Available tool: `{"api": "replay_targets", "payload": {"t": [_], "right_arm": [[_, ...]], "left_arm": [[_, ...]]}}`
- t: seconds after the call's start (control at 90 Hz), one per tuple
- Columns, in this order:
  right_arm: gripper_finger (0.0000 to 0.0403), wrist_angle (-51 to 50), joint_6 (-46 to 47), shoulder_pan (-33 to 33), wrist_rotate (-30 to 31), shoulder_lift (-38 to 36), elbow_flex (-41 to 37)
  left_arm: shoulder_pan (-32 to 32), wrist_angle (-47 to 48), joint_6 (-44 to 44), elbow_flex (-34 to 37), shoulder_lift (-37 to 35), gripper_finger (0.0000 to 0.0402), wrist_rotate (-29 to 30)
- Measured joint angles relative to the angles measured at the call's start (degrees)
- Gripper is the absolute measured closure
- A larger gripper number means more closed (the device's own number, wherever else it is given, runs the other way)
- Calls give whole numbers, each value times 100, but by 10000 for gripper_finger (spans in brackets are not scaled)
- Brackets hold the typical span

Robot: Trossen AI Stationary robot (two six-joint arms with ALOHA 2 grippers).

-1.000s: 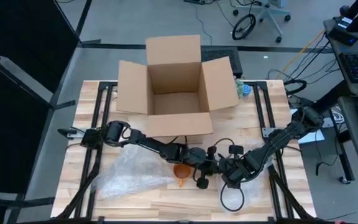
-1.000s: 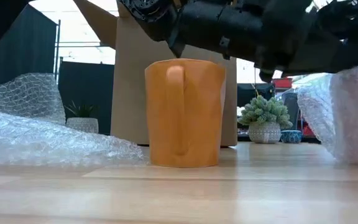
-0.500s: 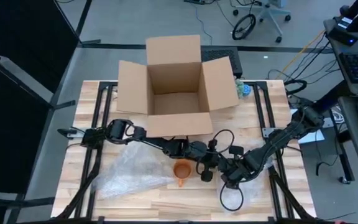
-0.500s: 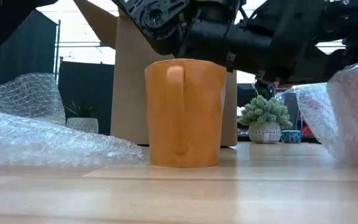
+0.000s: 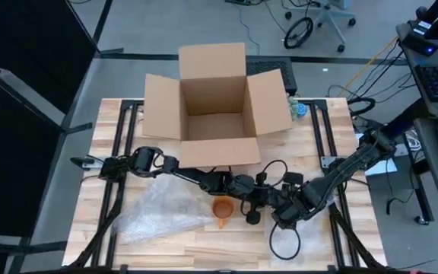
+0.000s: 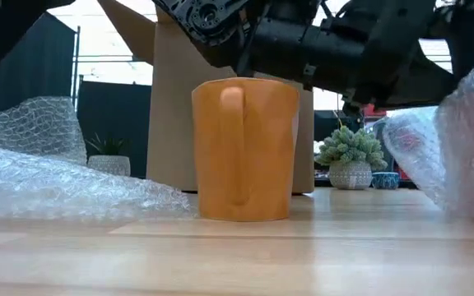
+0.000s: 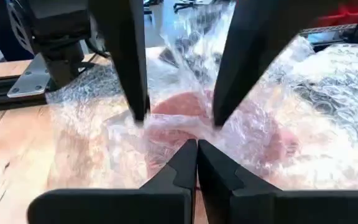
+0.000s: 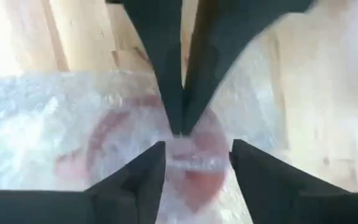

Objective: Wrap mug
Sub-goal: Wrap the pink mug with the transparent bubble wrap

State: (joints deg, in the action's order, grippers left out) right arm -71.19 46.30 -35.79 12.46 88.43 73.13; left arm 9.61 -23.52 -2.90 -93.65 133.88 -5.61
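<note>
Left hand [image 7: 196, 152] is fully closed, its two dark fingertips pressed together and resting on a crumpled sheet of bubble wrap [image 7: 328, 93]. Whether any film is caught between the tips cannot be told. Right hand [image 8: 197, 144] faces it from just across the sheet, its fingers spread wide apart and holding nothing, with the closed tips of the left hand pointing into the gap between them. A reddish patch shows through the wrap under both hands.

Seen from above, both arms reach in low over the front middle of the wooden desk [image 5: 204, 247], the left from the left side, the right from the right side. The hands meet just to the right of the mug [image 5: 221, 207].

That mug is orange and stands upright on the bare desk, unwrapped, its handle turned toward the desk's front edge. From desk height its handle faces the camera, and the dark arms pass close above its rim. A larger spread of wrap [image 5: 158, 209] lies flat on the desk to the mug's left, its edge near the mug. More wrap bunches up at the right.

An open cardboard box [image 5: 213, 106] sits at the back of the desk, flaps spread. A small potted plant [image 6: 350, 156] stands beside the box's right flap.
</note>
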Motion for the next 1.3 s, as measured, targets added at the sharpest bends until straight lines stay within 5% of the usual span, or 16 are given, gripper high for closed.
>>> {"api": "replay_targets", "payload": {"t": [0.244, 0.422, 0.689, 0.889, 1.056, 1.3], "right_arm": [[213, -393, 564, -113, 19, -413, 167], [213, -709, 1587, -566, 664, -933, 114], [217, 77, 3065, -1260, 841, -1312, -1006], [217, 854, 3121, -1472, 519, -1305, -1602], [218, 662, 3076, -1800, 407, -1366, -1206], [218, 548, 3945, -2476, -571, -1448, -773]], "left_arm": [[0, 12, 2, 0, 0, 402, 0], [7, 7, 61, 0, -2, 402, 284], [1, 26, 105, 4, -35, 402, 725], [0, 21, 107, 4, -37, 402, 741], [0, 20, 105, 7, -42, 402, 745], [-2, 10, 106, 7, -44, 402, 746]]}}
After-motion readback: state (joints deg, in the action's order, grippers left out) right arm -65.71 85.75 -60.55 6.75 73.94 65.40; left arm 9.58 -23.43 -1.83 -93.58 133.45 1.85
